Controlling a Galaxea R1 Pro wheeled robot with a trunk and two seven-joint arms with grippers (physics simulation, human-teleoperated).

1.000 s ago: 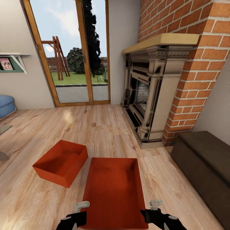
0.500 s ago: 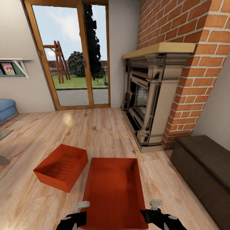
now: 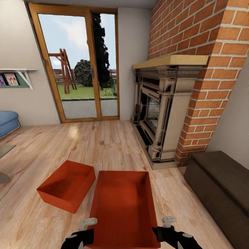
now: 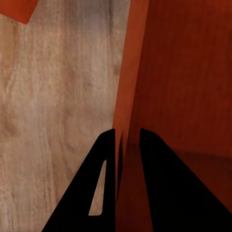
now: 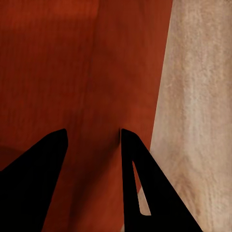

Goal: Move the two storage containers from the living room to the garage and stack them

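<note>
In front of the brick fireplace [image 3: 166,107], the robot is at the carrying step: one storage container is held and the haul to the garage has not begun, judging by the wood-plank floor [image 3: 114,145] all round.

Taking the fireplace as the landmark, far off to its left a blue sofa [image 3: 7,121] shows at the edge of the head view, with a wall shelf [image 3: 15,76] above it. Nearer the fireplace, still to its left, stands the wood-framed glass door [image 3: 77,67]. The second container [image 3: 67,185] sits on the planks forward and left of the hearth, just beside the held one but not touching it.

The left gripper [image 4: 126,145] has its fingers close together on the left wall of the held container [image 3: 122,207], one finger inside and one outside, clamped on that thin wall. The right gripper [image 5: 94,140] straddles the opposite wall with its fingers wider apart, and whether the pads press the wall I cannot tell. The box hangs level between them, forward of the hearth.

To the right of the fireplace a long dark bench chest [image 3: 221,183] stands near the held container's right side.

The next move probably calls for turning the base away without swinging the box into the chest or the second container.
</note>
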